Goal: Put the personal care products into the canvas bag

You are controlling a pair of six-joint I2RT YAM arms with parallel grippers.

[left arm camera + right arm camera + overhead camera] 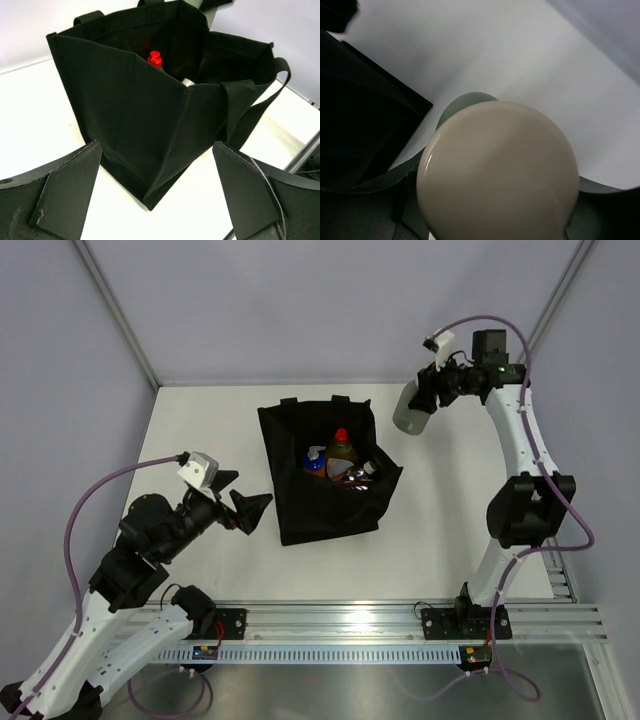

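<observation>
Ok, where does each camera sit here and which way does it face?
Top external: above and behind the bases, looking down; both arms, canvas bag, right gripper holding the grey-green bottle.
Left wrist: beside the bag, facing its side and open top; open left gripper frames it.
Right wrist: looking over the bottle's beige cap; own fingers unclear.
Shared: the bag shows in all three.

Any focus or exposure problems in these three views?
Right wrist: the beige cap of the grey-green bottle sits so close that it dominates the frame and looks soft; the canvas bag beside it is almost featureless black. Left wrist: bag fabric sharp, inside dark except a red cap. Top external: even light, faint shadows, mild glare on the front rail.
</observation>
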